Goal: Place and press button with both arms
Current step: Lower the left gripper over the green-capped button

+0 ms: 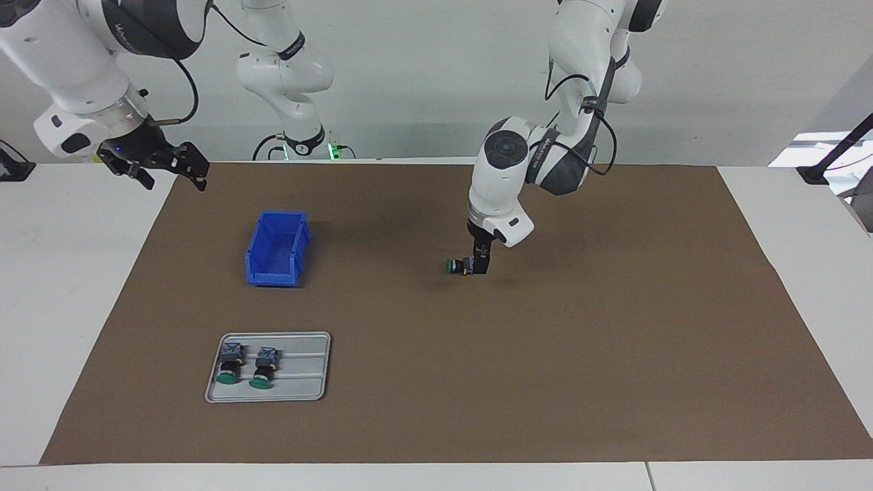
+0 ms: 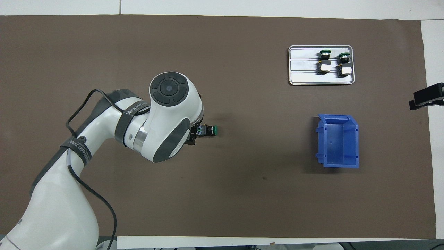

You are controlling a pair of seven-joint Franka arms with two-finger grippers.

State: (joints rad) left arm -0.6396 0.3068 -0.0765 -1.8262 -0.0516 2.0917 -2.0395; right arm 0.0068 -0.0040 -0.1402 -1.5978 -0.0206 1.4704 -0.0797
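Button (image 1: 458, 265), green-capped with black body, lies on brown mat (image 1: 614, 341), left gripper (image 1: 481, 266) spread around its block; right gripper (image 1: 167, 170) open, empty.

From my remote seat I saw the white, grey-jointed left arm (image 2: 104, 139) come into the overhead view from 7 o'clock and reach toward 2 o'clock. Its round-capped wrist (image 1: 505, 160) was folded over so that the hand pointed straight down. The black two-finger left gripper (image 1: 481, 264) sat a hand's width above the table, its fingers apart. In the facing view its forearm ran off from the wrist toward 1 o'clock.

The white, cable-draped right arm (image 1: 68, 61) waited, pulled back toward its own end and held high. Its black two-finger right gripper (image 1: 153, 167) pointed nearly straight down, though it looked aimed at about 4 o'clock in the facing view, with its fingers spread wide and nothing between them.
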